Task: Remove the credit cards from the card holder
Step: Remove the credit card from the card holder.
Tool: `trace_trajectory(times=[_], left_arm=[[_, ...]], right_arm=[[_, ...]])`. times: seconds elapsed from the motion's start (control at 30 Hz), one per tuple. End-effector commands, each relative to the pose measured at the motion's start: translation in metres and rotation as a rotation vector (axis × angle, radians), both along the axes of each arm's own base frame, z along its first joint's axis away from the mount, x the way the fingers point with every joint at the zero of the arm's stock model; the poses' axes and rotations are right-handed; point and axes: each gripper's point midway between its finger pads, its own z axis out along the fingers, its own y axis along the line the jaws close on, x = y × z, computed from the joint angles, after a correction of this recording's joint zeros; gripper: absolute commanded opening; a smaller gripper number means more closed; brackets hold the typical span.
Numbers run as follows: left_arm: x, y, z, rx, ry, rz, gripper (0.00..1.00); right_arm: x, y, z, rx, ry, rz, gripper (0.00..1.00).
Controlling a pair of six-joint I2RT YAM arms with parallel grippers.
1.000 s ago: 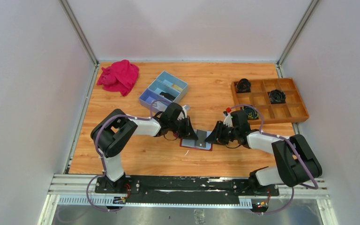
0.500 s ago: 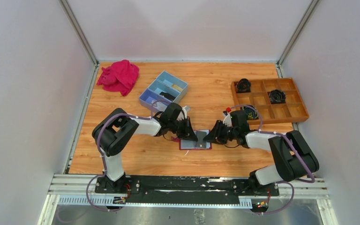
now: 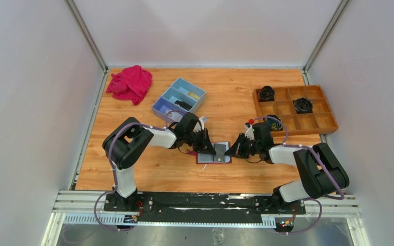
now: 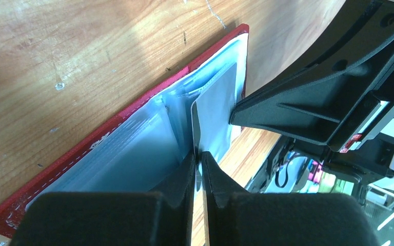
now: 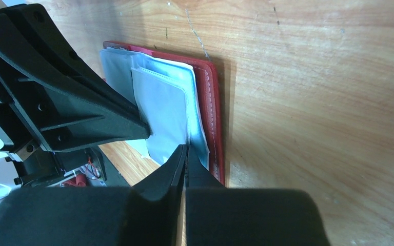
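The dark red card holder (image 3: 213,158) lies open on the table between both arms, with its grey see-through pockets up. My left gripper (image 3: 207,146) is shut on the near edge of a thin grey credit card (image 4: 213,110) that stands on edge, partly out of a middle pocket. The holder's red border (image 4: 82,148) runs along the left of that view. My right gripper (image 3: 235,149) is shut on the edge of a see-through pocket of the card holder (image 5: 213,102) at its right side. The fingertips of the two grippers are close together, facing each other. Other cards are hidden in the pockets.
A blue three-compartment box (image 3: 179,98) stands behind the left arm. A bright pink cloth (image 3: 130,83) lies at the back left. A wooden divided tray (image 3: 315,120) with dark coiled items stands at the right. Enclosure walls surround the table.
The card holder has slid a little towards the back and straightened. The right gripper has hardly moved. The grey card now stands further out of its pocket.
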Motion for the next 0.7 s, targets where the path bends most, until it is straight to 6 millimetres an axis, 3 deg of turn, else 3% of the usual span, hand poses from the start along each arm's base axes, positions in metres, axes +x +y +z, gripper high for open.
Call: trace_trajectory(times=[0.0,0.23,0.67], left_arm=[[-0.002,-0.002,-0.002,-0.009,0.012,-0.007,0.10],[0.000,-0.001,0.004,-0.044,0.008,0.027,0.09],[0.004,0.002,0.013,-0.164,0.035,0.079,0.18]], right_arm=[[-0.008,-0.006,-0.015,-0.040,0.039,-0.018,0.00],[-0.010,-0.011,-0.023,-0.070,0.064,-0.034,0.00],[-0.010,-0.011,-0.027,-0.079,0.078,-0.030,0.00]])
